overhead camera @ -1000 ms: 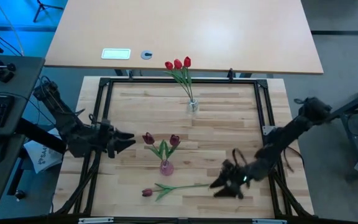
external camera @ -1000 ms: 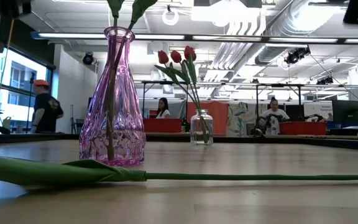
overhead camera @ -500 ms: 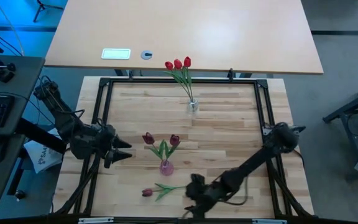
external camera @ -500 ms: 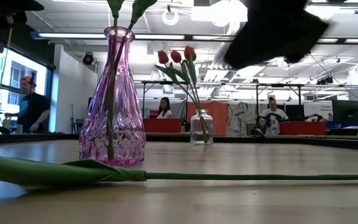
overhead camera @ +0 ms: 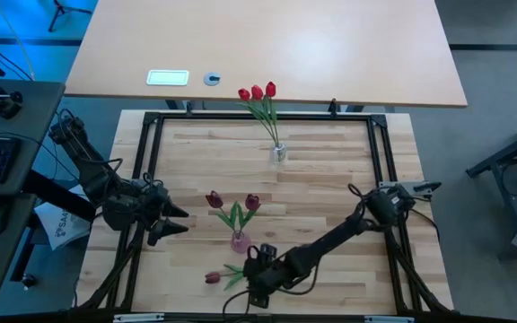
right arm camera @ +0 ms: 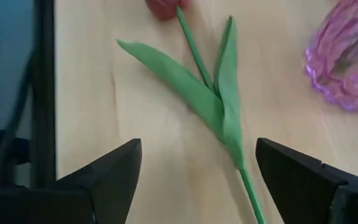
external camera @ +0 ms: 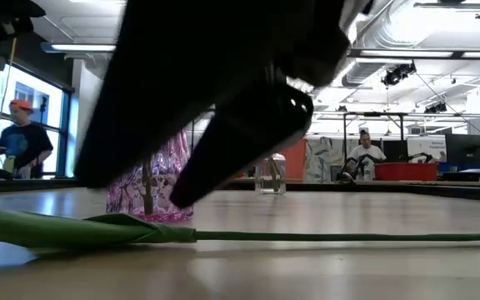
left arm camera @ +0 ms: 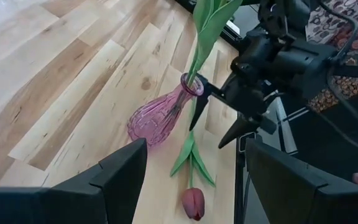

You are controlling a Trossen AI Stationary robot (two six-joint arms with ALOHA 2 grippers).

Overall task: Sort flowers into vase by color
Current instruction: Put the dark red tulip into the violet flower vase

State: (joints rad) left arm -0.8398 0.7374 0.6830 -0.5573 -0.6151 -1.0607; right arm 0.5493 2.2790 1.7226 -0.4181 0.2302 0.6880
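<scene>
Right gripper [overhead camera: 251, 292]: swept across from the right, now spread over maroon tulip [overhead camera: 212, 277].
Left gripper [overhead camera: 170, 222]: parted, waiting.
Meaning: pickup imminent.

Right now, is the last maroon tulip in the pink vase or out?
Out: the maroon tulip lies flat on the table beside the pink vase, under the open right gripper.

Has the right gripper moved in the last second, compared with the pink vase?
Yes. In the high view the right gripper has swept leftward along the near edge, from well right of the pink vase to just below it.
</scene>
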